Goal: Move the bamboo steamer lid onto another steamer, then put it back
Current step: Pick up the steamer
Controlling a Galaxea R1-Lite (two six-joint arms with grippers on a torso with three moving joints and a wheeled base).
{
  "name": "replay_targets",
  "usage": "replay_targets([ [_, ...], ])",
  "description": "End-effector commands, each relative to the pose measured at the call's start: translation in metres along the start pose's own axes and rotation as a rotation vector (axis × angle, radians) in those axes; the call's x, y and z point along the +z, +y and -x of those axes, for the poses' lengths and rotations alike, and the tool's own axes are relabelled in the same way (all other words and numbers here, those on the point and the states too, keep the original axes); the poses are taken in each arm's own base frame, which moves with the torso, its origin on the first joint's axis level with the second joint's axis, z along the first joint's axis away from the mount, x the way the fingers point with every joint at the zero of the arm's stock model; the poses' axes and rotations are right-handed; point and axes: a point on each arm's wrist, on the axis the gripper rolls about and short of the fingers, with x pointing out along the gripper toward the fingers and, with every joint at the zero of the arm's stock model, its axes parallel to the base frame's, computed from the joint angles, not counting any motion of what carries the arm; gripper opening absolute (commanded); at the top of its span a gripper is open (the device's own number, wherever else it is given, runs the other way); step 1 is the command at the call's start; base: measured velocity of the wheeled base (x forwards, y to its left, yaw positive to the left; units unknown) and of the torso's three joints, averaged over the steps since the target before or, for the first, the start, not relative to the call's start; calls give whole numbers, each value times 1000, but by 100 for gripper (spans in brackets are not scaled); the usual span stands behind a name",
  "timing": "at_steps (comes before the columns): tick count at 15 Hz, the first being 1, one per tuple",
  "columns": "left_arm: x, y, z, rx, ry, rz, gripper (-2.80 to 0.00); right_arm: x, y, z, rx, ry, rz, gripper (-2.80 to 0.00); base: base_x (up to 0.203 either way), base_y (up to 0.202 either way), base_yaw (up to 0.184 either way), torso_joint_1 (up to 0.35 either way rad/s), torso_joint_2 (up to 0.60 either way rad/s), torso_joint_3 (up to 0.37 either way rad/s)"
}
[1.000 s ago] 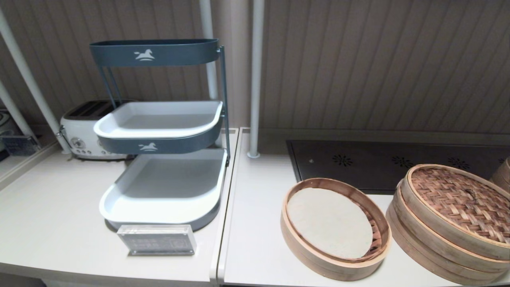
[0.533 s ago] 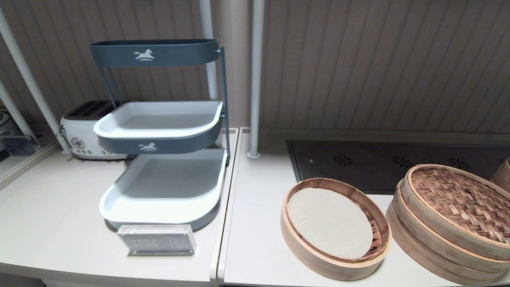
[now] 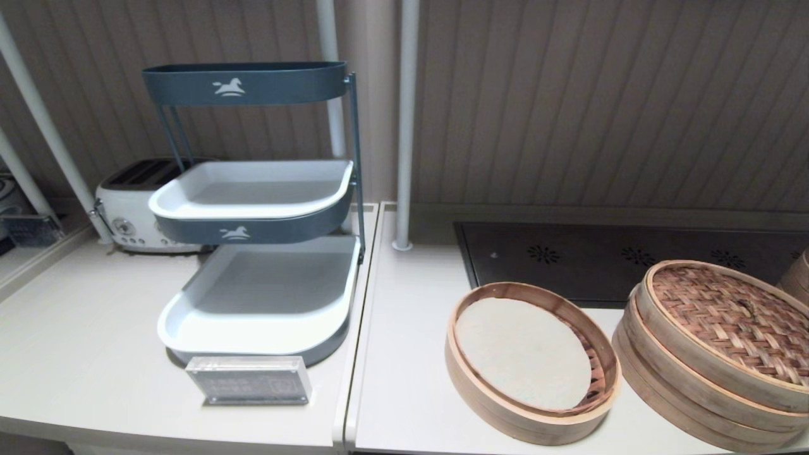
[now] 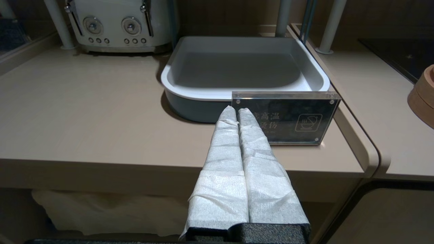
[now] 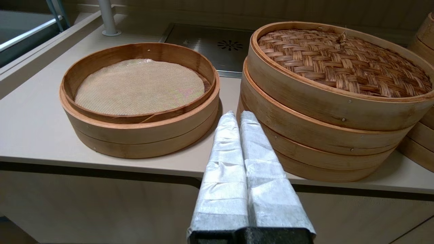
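Note:
The bamboo steamer lid [image 3: 727, 316] [image 5: 339, 61], reddish woven top with a small knot at its centre, lies on top of another steamer [image 3: 663, 385] [image 5: 305, 135] of stacked pale rings at the right. Whether a second lid lies under it is hidden. A lidless steamer basket [image 3: 468, 373] [image 5: 135, 135] with a white round liner stands just to its left. Neither gripper shows in the head view. My right gripper [image 5: 237, 113] is shut and empty, low before the counter edge, pointing between the two steamers. My left gripper [image 4: 236, 108] is shut and empty, off the counter's front by the sign.
A three-tier grey rack [image 3: 253, 316] with white trays stands at the left, with a toaster [image 3: 126, 208] behind and an acrylic sign [image 3: 249, 379] [image 4: 298, 118] in front. A dark cooktop [image 3: 600, 259] lies behind the steamers. A further steamer [image 3: 799, 275] [image 5: 420, 135] is at the far right edge.

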Motion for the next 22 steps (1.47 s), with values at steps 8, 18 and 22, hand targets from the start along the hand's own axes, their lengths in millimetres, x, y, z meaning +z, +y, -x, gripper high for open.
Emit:
replay_targets([
  [8, -8, 0, -1, 0, 24, 0, -280, 104, -4, 9, 58, 81, -3, -280, 0, 0, 0, 0, 0, 0],
  [18, -8, 0, -2, 0, 25, 0, -280, 228, -34, -186, -147, 478, -219, -280, 0, 0, 0, 0, 0, 0],
  [22, -8, 0, -2, 0, 25, 0, -280, 222, -98, -255, -281, 631, -290, -280, 0, 0, 0, 0, 0, 0],
])
